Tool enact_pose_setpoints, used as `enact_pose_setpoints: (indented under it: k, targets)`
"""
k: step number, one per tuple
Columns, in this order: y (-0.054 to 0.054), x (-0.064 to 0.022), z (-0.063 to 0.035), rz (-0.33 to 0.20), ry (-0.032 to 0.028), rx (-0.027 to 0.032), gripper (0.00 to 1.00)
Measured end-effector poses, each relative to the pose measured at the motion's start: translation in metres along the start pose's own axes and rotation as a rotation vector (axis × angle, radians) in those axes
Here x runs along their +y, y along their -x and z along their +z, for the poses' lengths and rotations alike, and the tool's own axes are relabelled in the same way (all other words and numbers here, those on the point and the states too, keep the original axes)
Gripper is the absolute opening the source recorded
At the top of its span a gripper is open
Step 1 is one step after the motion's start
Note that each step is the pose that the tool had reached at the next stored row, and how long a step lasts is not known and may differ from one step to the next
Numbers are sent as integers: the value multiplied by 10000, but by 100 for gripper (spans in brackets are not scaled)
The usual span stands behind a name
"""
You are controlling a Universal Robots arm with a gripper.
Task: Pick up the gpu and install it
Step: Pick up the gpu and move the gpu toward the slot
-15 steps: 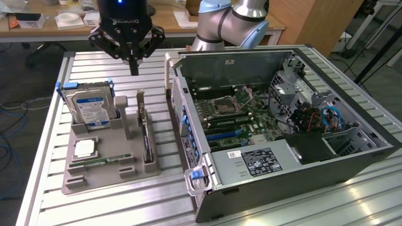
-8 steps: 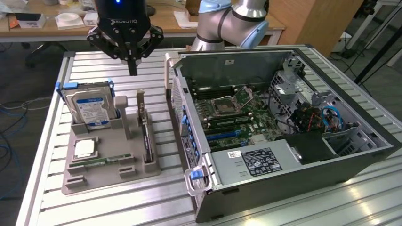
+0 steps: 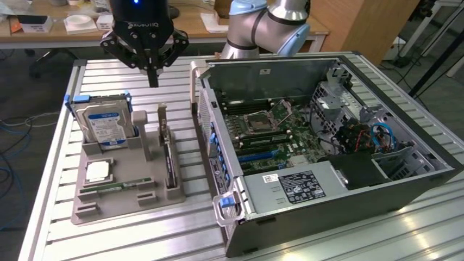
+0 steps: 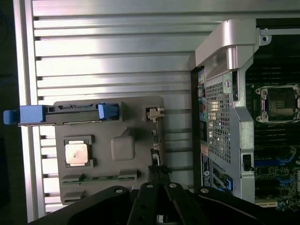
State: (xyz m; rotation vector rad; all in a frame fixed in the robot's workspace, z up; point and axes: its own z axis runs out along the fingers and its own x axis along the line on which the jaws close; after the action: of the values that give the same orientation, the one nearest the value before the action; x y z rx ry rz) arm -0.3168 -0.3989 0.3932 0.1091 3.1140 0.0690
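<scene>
1. On a slatted metal worktop (image 3: 51, 179) sit a grey tray (image 3: 108, 209) of parts and, at the exterior view's right, an open computer case (image 3: 406, 179) lying on its side.
2. The gpu (image 3: 169, 163) stands on its thin edge in a slot along the side of the tray nearest the case. Its silver bracket (image 3: 162, 117) rises at the far end.
3. The tray also holds a drive (image 3: 105, 124) standing upright with blue clips, a square chip (image 3: 98, 171) lying flat, and a narrow green stick (image 3: 116, 186).
4. A black hand (image 3: 153, 81) hangs in the air above the far end of the tray, well clear of every part. Its fingers are pressed together into a point and grip nothing.
5. The wrist view looks straight down. There the joined fingertips lie roughly in line with the gpu's edge, so the hand seems lined up over the card without touching it.
6. Inside the case, the board (image 3: 283, 136) lies exposed and no card stands in its blue slot (image 3: 254, 156).
7. Progress, as a judgement: the task is at its very start. The gpu has not been gripped or lifted. Both the pick-up and the fitting into the case are left to do.
</scene>
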Motion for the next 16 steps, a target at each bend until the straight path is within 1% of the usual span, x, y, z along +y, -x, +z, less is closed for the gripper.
enact_pose_setpoints:
  k: [4,7,8,9,10,11,16]
  targets:
    - [0,0,0,0,0,1,11]
    - [0,0,0,0,1,0,29]
    - [0,0,2,0,-2,1,29]
    - [-1,-1,10,0,-12,-4,35]
    - [-1,-2,26,-1,-16,-18,35]
    - [-1,-2,43,-2,-25,-28,41]
    - [-4,-6,121,-5,-77,-69,41]
